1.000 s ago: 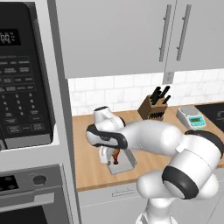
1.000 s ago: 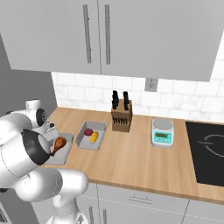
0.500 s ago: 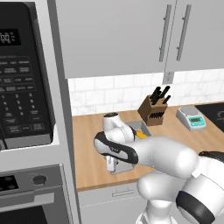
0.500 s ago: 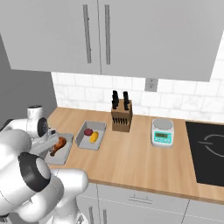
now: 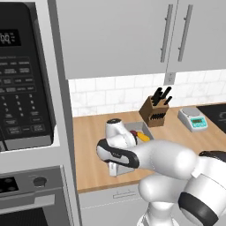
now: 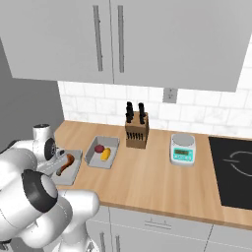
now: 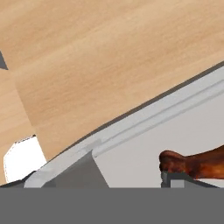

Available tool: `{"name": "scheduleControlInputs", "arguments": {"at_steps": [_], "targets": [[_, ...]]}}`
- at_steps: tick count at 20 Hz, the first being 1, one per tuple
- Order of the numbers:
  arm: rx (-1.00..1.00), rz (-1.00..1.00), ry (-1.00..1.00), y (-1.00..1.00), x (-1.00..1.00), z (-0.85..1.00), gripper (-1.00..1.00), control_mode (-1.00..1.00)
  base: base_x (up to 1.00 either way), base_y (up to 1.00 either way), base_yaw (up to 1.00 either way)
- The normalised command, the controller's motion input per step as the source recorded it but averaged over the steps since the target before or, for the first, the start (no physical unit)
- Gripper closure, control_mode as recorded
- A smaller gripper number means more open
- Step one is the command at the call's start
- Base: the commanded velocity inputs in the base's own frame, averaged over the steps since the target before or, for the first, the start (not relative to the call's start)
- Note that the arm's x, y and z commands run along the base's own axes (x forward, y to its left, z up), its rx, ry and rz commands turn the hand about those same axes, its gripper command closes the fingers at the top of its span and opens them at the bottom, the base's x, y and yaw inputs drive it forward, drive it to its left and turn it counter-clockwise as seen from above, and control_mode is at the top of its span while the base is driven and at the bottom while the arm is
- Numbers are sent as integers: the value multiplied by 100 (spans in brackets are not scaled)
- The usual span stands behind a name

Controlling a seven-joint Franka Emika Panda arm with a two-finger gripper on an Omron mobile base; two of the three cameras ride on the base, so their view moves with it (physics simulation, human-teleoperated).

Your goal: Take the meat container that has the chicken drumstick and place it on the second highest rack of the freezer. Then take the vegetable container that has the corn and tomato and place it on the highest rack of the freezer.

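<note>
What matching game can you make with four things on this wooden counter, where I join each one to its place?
Things:
1. orange-brown chicken drumstick
2. small yellow corn cob
3. wooden knife block with black handles
4. white kitchen scale with green display

Places:
A. between the knife block and the black cooktop
B. in the grey tray nearest the robot
C. by the tiled wall, behind the second tray
D. beside a dark-red tomato in the second tray

Pairs: 1-B, 2-D, 3-C, 4-A
</note>
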Motion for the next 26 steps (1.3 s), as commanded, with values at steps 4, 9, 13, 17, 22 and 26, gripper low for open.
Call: {"name": "scheduleControlInputs", "arguments": {"at_steps": [4,9,13,17,22,26], "targets": [[0,3,0,0,0,-41,-100,-100,0,0,0],[0,1,0,0,0,-39,-100,-100,0,0,0],[1,0,0,-1,0,-32,100,-100,0,0,0],[1,0,0,0,0,-35,100,-100,0,0,0],[0,0,0,0,0,-18,100,-100,0,0,0],[0,0,0,0,-3,-2,100,-100,0,0,0]]}}
